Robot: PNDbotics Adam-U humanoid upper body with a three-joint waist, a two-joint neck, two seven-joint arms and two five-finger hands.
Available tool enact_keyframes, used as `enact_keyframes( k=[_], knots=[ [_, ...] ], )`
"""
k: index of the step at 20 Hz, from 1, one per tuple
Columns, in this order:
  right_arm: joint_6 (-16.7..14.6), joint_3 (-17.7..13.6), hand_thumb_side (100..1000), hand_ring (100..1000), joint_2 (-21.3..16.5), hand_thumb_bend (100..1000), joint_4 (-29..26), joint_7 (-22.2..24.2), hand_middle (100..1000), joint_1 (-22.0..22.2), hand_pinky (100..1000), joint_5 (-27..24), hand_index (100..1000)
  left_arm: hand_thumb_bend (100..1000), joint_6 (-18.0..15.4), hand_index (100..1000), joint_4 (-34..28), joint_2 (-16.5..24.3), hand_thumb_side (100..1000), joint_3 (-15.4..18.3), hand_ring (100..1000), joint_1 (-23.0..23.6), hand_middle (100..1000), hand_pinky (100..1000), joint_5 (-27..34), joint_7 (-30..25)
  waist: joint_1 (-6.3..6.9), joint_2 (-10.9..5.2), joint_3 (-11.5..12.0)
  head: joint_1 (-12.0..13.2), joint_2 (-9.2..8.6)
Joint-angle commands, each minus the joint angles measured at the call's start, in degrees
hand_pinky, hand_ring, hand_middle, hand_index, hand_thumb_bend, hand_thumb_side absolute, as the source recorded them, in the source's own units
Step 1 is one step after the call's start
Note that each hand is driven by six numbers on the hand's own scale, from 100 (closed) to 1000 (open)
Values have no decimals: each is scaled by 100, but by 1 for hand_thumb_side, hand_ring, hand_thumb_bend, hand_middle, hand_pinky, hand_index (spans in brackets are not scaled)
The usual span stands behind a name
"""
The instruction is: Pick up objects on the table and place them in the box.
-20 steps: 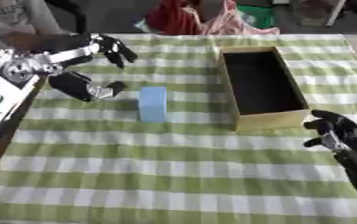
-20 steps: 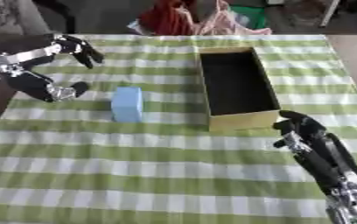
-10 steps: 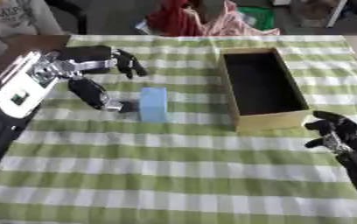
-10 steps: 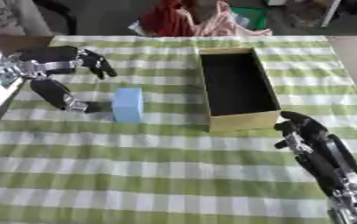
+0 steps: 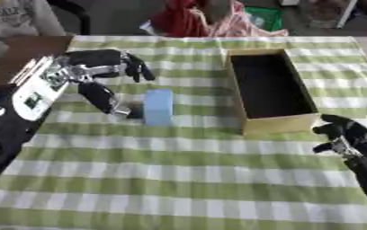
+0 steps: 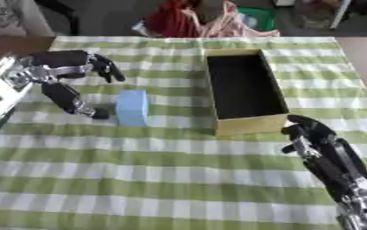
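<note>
Left eye view: left hand (image 5: 100, 78), fingers spread, has closed in beside blue block (image 5: 158, 106).

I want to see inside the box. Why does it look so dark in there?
In the left eye view the box has a black lining, so the inside looks almost black. In the right eye view it is equally dark, and both pictures are slightly blurry, so nothing can be made out inside.

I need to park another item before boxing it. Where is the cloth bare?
Bare: the whole near stretch of cloth in front of the blue block and box, between both arms, and the strip between block and box. Crowded: left of the block, where the left hand spreads; right hand sits at the box's near corner.
</note>
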Motion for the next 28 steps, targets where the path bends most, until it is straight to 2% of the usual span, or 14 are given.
enact_keyframes(
  k=[1, 8, 28],
  knots=[
    [-13, -18, 561, 809, -106, 100, -76, 14, 626, -37, 579, -8, 836, 534, 48, 880, 30, 16, 642, 30, 728, -147, 769, 757, -121, 109, -1, -99, -2, 17, 15],
    [-11, -23, 565, 809, -99, 100, -67, 11, 626, -29, 579, -3, 837, 513, 166, 882, 124, -113, 638, -7, 737, -225, 778, 764, -309, 203, 13, -107, -24, 33, 18],
    [-9, -18, 573, 809, -83, 100, -59, 17, 626, -24, 580, -12, 837, 491, 154, 886, 767, -525, 661, 50, 743, -410, 781, 770, -904, 164, 6, -111, -52, 60, 36]
  ],
)
